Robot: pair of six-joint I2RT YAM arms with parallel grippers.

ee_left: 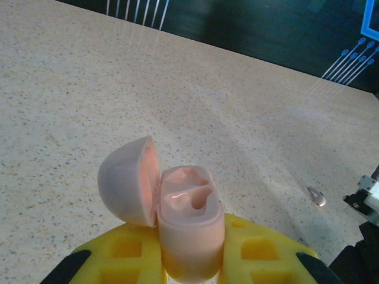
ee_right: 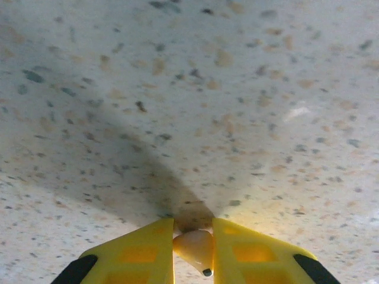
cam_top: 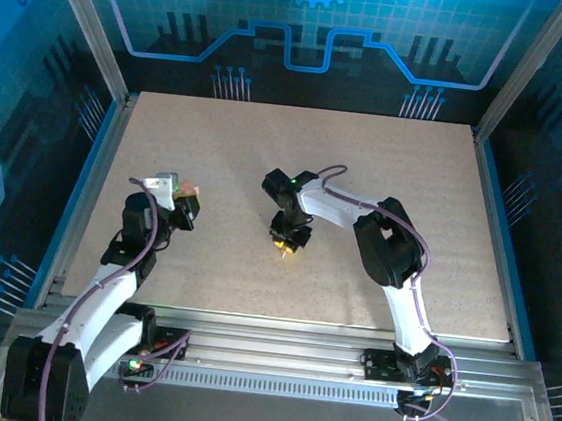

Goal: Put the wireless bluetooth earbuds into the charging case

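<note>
Earbud (ee_right: 193,247), upright I think, pinched in right gripper (ee_right: 193,229); open case (ee_left: 188,216) clamped in left gripper (ee_left: 190,251) sits off to its left.

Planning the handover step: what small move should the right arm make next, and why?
Probably lift straight up a little. The right gripper pinches a pale earbud down at the table, and the left gripper holds the pink case with its lid open, ready to receive it.
</note>
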